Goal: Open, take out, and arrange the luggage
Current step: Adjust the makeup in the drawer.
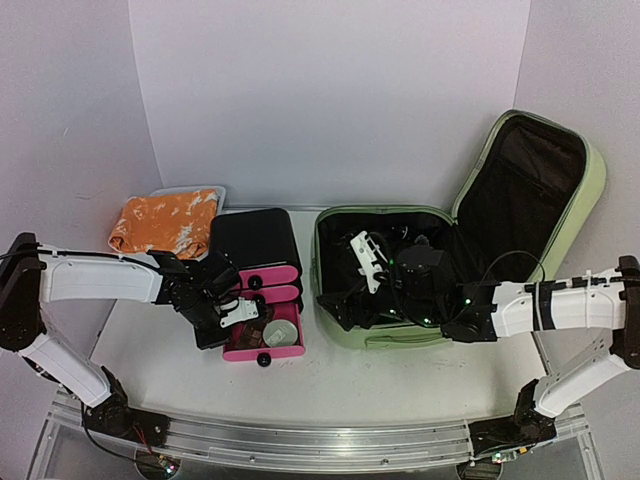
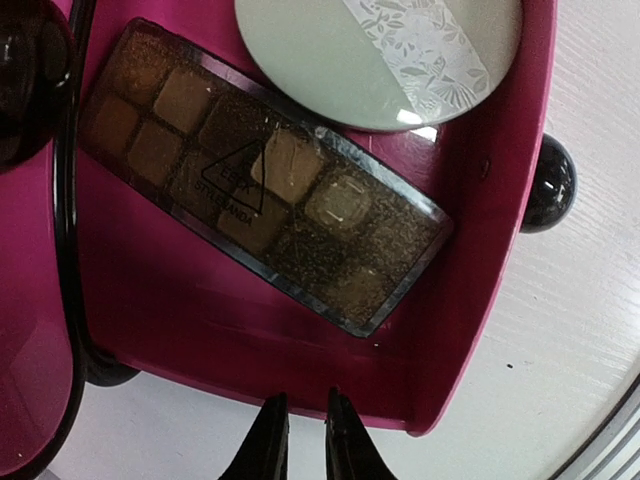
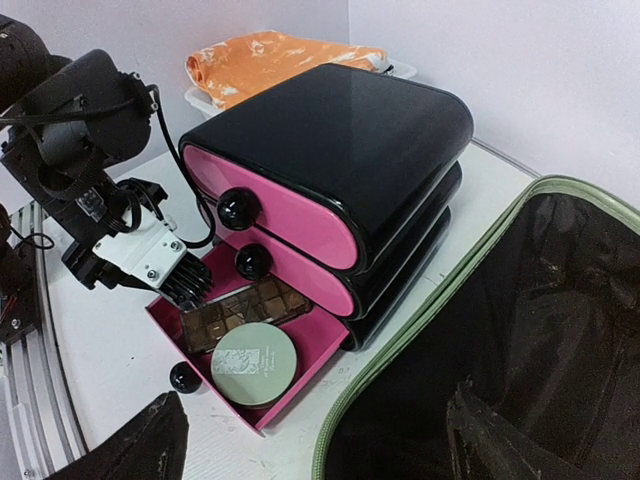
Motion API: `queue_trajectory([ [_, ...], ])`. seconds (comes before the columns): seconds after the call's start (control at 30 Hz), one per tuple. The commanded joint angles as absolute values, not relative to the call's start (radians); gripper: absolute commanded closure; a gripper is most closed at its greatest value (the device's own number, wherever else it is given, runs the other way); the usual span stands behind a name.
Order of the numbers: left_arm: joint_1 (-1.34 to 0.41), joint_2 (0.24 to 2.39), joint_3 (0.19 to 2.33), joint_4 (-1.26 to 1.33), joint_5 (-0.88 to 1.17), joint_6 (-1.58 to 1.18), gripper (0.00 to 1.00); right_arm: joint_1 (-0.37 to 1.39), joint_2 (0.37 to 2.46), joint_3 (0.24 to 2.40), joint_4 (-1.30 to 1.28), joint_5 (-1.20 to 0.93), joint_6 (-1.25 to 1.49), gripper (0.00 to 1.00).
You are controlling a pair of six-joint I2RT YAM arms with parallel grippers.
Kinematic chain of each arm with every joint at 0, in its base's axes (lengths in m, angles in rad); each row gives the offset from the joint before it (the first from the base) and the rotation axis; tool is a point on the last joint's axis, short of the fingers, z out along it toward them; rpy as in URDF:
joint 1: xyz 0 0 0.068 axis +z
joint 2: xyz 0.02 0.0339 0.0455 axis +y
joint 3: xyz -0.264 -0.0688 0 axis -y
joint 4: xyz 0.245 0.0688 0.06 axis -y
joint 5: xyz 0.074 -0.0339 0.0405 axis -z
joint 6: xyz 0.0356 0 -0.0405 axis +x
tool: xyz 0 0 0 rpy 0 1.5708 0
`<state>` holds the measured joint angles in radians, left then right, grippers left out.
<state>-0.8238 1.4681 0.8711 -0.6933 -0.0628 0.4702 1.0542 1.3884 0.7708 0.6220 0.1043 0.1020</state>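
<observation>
On the white desk (image 1: 400, 385) between pale walls (image 1: 330, 100), my left gripper (image 2: 303, 415) is nearly closed at the pink drawer (image 2: 200, 330) at nine o'clock, grip unclear, and my right gripper (image 3: 310, 445) is wide open over the luggage (image 1: 578, 190) at three.

pale lilac-grey walls (image 1: 330, 100) on three sides; white table (image 1: 380, 385), faint wood grain perhaps; metal rail (image 1: 300, 440) along near edge

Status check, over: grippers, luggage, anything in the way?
Left gripper nearly shut, empty, at open pink drawer. Right gripper open, over luggage interior. Lid up, contents hard to make out. Nothing blocking.
</observation>
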Motion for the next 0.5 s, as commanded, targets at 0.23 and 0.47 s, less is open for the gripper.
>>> queue_trajectory([
  [0.23,-0.835,1.356,0.876,-0.594,-0.099,0.356,0.86,1.048,1.325,0.762,0.651,0.097,0.129,0.11],
  [0.47,-0.850,1.154,0.858,-0.624,0.066,0.155,0.72,1.049,1.329,0.771,0.605,0.067,0.155,0.11],
])
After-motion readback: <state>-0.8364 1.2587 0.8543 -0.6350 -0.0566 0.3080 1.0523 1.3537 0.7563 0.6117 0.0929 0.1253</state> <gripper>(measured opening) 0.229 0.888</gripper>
